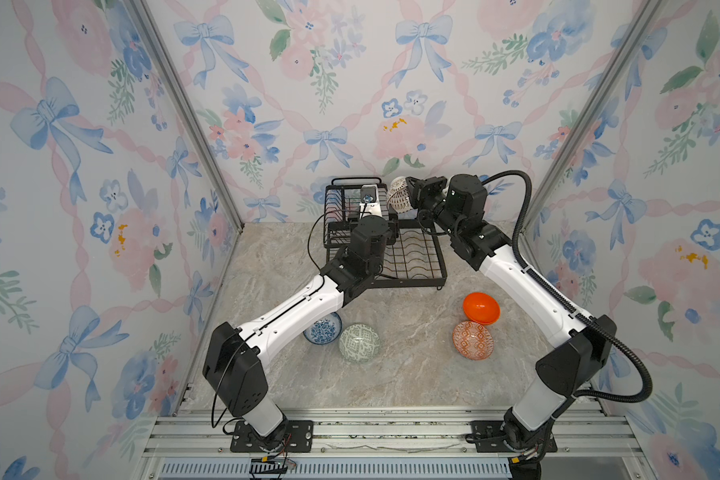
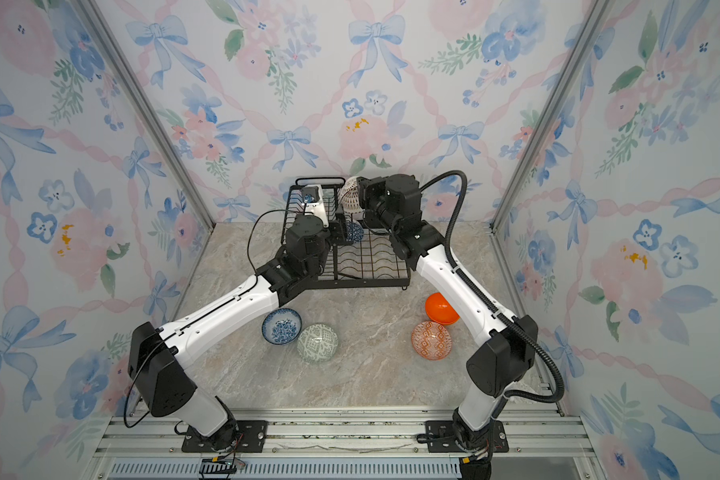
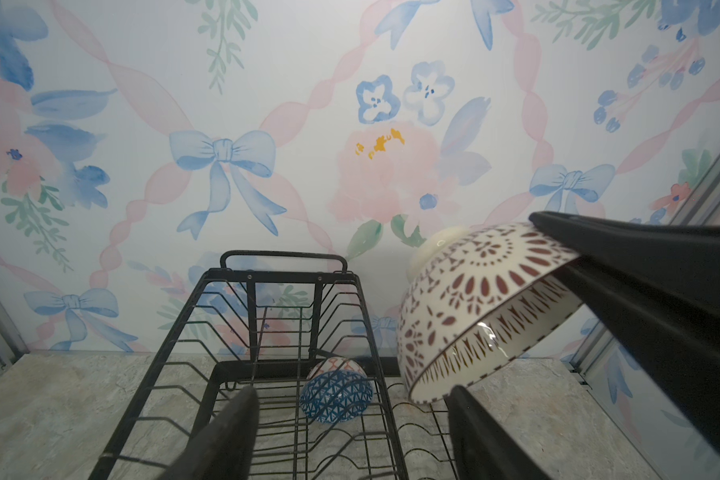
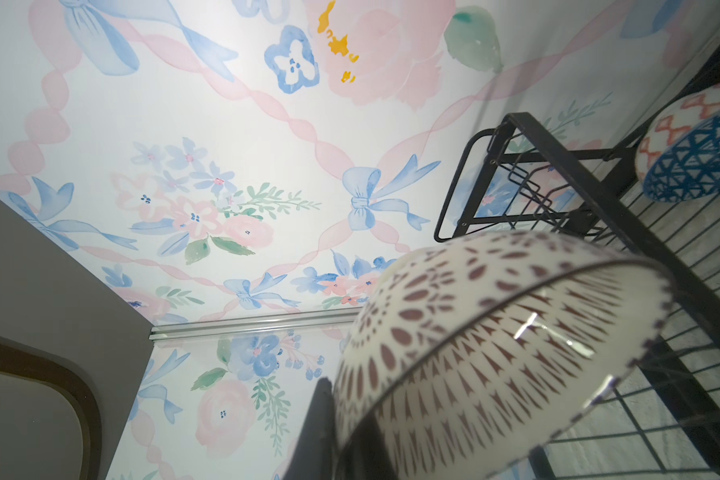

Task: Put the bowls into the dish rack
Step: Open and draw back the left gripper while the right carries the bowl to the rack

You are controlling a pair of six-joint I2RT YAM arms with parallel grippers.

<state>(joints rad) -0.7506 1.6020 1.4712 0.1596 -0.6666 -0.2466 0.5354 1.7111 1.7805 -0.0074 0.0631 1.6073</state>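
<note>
I am clamping one bowl in my right jaws while my left jaws are gaping.
My right gripper (image 1: 408,188) is pinching the rim of a white bowl with maroon petals (image 3: 474,307), holding it tilted in the air just beside the raised basket of the dish rack (image 1: 425,266). My left gripper (image 3: 351,409) is hovering spread wide and empty over the lower tray, where the dark-blue geometric bowl (image 3: 336,397) is lying on the wires. The blue-white floral bowl (image 2: 281,326), green-white bowl (image 1: 359,343), orange-white patterned bowl (image 1: 473,340) and plain orange bowl (image 1: 481,307) are sitting on the marble table (image 1: 391,382), in front of the rack.
</note>
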